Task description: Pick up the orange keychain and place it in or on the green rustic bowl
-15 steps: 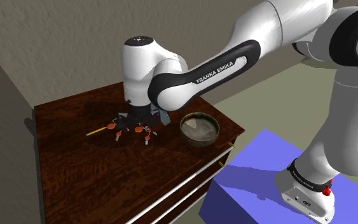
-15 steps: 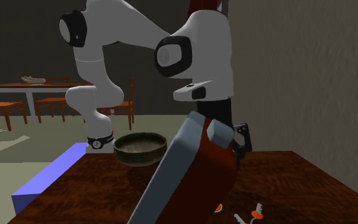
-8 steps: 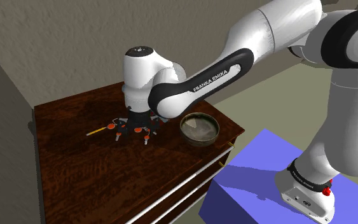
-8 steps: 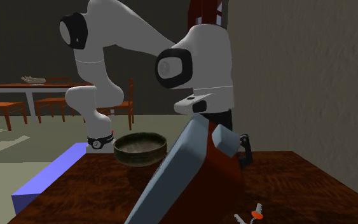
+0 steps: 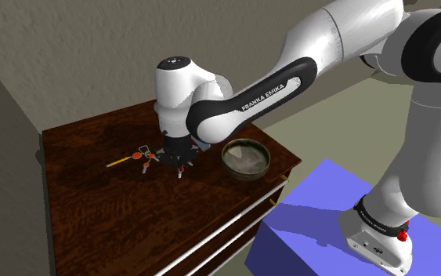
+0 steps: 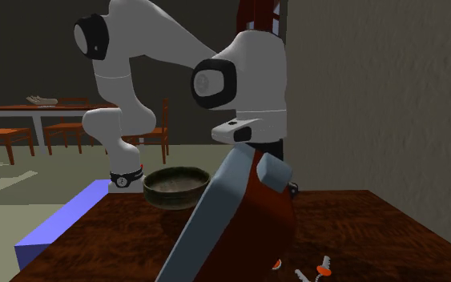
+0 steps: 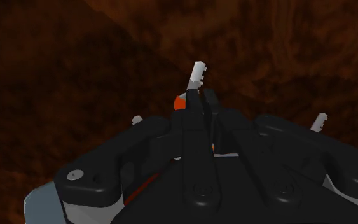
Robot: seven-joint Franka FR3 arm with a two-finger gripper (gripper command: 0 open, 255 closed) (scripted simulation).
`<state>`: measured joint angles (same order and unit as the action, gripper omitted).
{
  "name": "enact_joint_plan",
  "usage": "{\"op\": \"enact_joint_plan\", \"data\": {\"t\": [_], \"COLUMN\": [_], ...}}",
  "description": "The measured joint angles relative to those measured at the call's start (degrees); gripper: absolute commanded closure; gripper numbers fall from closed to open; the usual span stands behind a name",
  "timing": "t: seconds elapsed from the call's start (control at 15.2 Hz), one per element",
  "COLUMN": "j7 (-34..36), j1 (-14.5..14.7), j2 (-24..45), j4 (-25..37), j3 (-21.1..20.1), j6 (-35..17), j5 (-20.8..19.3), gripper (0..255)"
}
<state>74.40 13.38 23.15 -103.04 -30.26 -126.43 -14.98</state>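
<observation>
The orange keychain (image 5: 145,157), a spread of small keys with orange heads, lies on the dark wooden table (image 5: 93,205). My black gripper (image 5: 176,159) stands straight down on the bunch's side nearest the bowl. In the wrist view the gripper (image 7: 195,102) is shut, the fingers clasping an orange piece of the keychain (image 7: 179,102), with a silver key blade poking out beyond the tips. The green rustic bowl (image 5: 246,158) sits close by toward the shoulder view's right, upright and empty. In the second exterior view the bowl (image 6: 175,187) stands behind, and loose keys of the keychain (image 6: 320,267) lie at the bottom edge.
A red and blue-grey slab (image 6: 231,228) leans in the foreground of the second exterior view and hides my fingers there. The table's front edge with its drawer rail (image 5: 234,223) runs near the bowl. A blue stand (image 5: 328,227) holds the arm's base. A wall rises behind the table.
The hand has come down onto the keychain and its fingers, open before, have shut on it. The arm shifted slightly toward the bowl. The slab has changed its tilt.
</observation>
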Motion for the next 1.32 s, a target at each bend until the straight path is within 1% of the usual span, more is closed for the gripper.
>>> {"op": "enact_joint_plan", "data": {"t": [0.26, 0.33, 0.4, 0.46, 0.59, 0.66, 0.73, 0.92, 1.12, 1.32], "j7": [-0.5, -0.5, -0.5, 2.3, 16.2, 20.7, 23.0, 25.4, 26.1, 26.2], "j1": [-0.3, -0.2, -0.2, 0.7, 3.4, 4.3, 4.7, 5.3, 5.6, 5.6], "j2": [-0.3, -0.4, -0.5, -0.6, -1.4, -1.3, -1.1, 0.0, 1.1, 1.2], "j4": [-0.3, -0.2, -0.2, 0.1, 0.9, 1.3, 1.3, 0.9, 0.2, -0.1], "j3": [-0.1, -0.1, -0.2, 0.3, 2.0, 2.4, 2.7, 3.2, 3.6, 3.7], "j6": [0.4, 0.3, 0.3, 1.0, 3.0, 3.5, 3.3, 2.0, 0.4, 0.0], "j5": [0.1, 0.1, 0.1, 0.6, 2.6, 2.9, 3.1, 2.6, 2.0, 1.9], "gripper": [255, 0, 0, 0, 0, 0, 0, 0, 0, 0]}}
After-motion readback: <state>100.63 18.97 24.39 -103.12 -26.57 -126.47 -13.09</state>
